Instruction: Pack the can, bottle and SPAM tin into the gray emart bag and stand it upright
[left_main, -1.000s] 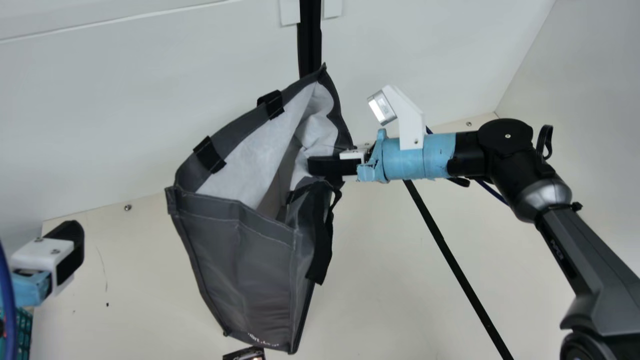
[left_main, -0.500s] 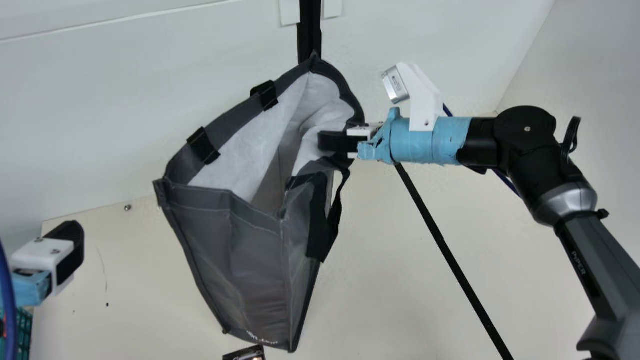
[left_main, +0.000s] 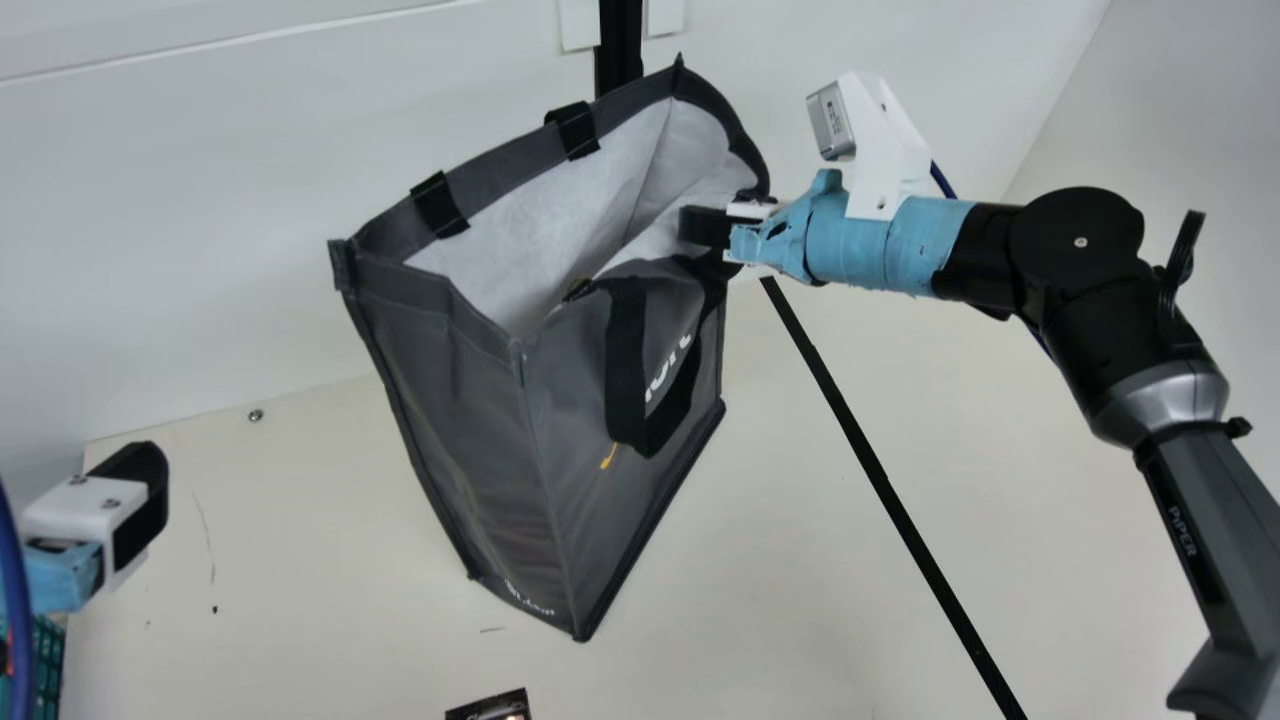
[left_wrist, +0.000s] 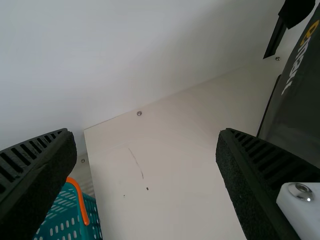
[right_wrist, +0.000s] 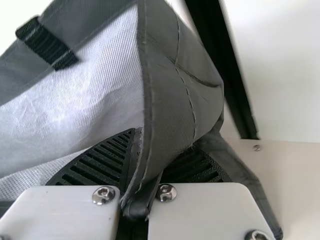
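In the main view the gray emart bag (left_main: 455, 400) hangs tilted, its mouth open and pale lining showing. My right gripper (left_main: 715, 228) is shut on its rim at the right side, one finger inside the mouth. The right wrist view shows the bag's edge (right_wrist: 167, 85) pinched between the fingers of my right gripper (right_wrist: 142, 175). At the main view's left edge stands my left gripper (left_main: 145, 505), apart from the bag. My left gripper (left_wrist: 145, 185) is open with nothing between its fingers in the left wrist view, the bag's printed side (left_wrist: 300, 115) beyond it.
A dark printed item (left_main: 492, 707) lies at the main view's bottom edge, partly cut off. A teal basket (left_wrist: 65, 217) with an orange handle stands by my left gripper. The wall (left_main: 250, 230) rises behind the cream table (left_main: 820, 560); a black strip crosses the table at right.
My right gripper has moved up and to the right in the main view, carrying the bag's rim. The bag has risen and turned, exposing its printed side. My left gripper has kept still.
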